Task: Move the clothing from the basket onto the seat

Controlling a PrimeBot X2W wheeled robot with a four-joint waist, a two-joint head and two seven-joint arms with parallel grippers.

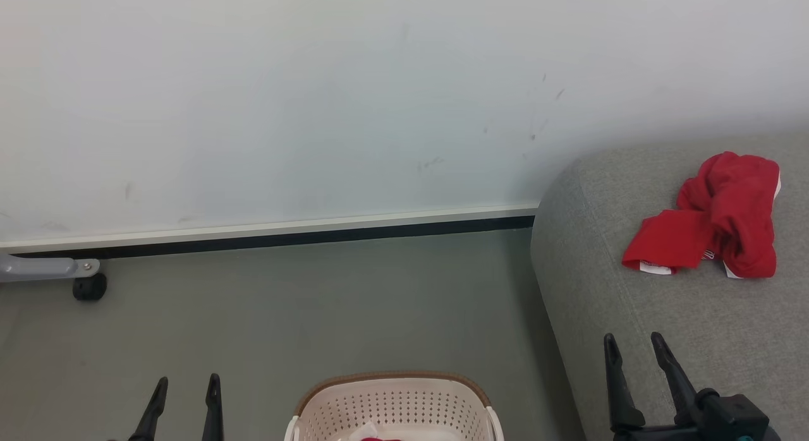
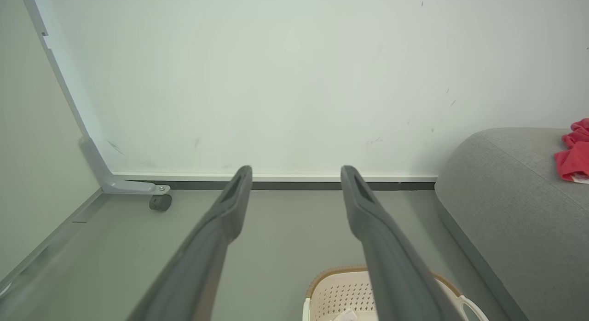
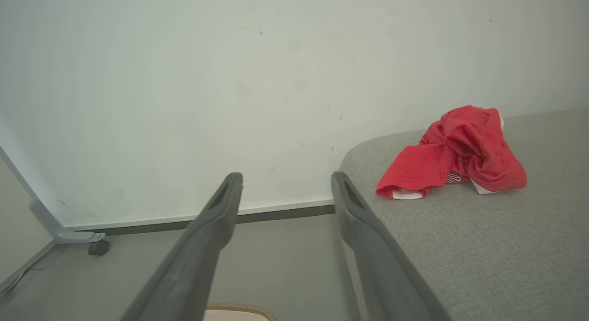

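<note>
1 red garment [image 1: 714, 220] lies crumpled on the grey sofa [image 1: 607, 289], well apart from the laundry basket [image 1: 392, 406] on the floor [image 1: 316, 314], where a sliver of red and white cloth [image 1: 373, 436] shows. The left gripper [image 1: 189, 379] and right gripper [image 1: 632, 336] hang with jaws apart and empty, so the task looks partly done.

grey seat [image 1: 663, 340]: crumpled red clothing [image 1: 714, 220] | floor [image 1: 316, 314]: basket [image 1: 395, 403], caster [image 1: 88, 287]
</note>
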